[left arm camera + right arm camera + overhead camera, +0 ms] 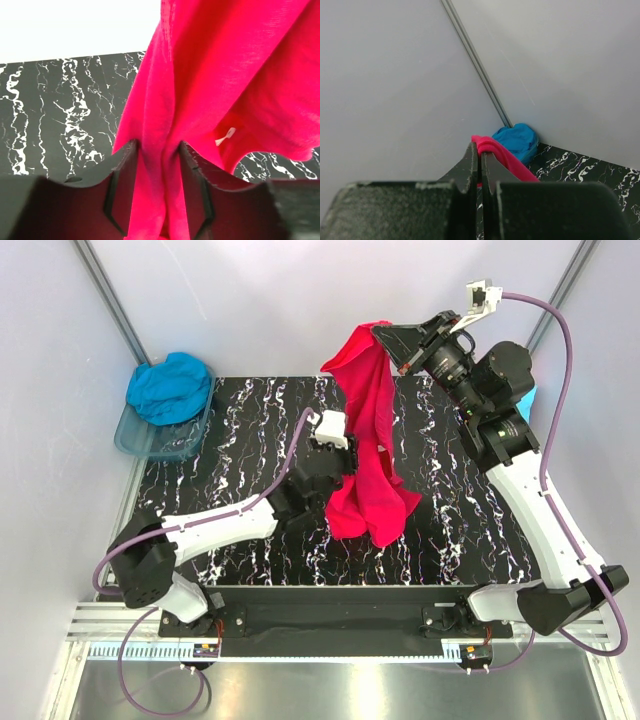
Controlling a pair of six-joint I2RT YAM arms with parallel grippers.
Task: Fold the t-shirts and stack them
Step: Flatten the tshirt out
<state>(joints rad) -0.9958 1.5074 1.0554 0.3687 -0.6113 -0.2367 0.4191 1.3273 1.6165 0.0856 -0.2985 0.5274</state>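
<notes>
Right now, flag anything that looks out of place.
The teal shirt sits crumpled in the tub at the far left corner, bulging over its rim. The red shirt hangs bunched from the raised right pincer, a fold between the left pincer's fingers. Nothing spilled or damaged.

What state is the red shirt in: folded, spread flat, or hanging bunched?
Hanging bunched. The right gripper holds the red shirt up; it drapes loosely down, pinched lower by the left gripper.

Robot lab test cell. Plain white panel walls [300,300] on grey metal struts [103,295] box in a black white-veined tabletop [230,430].
</notes>
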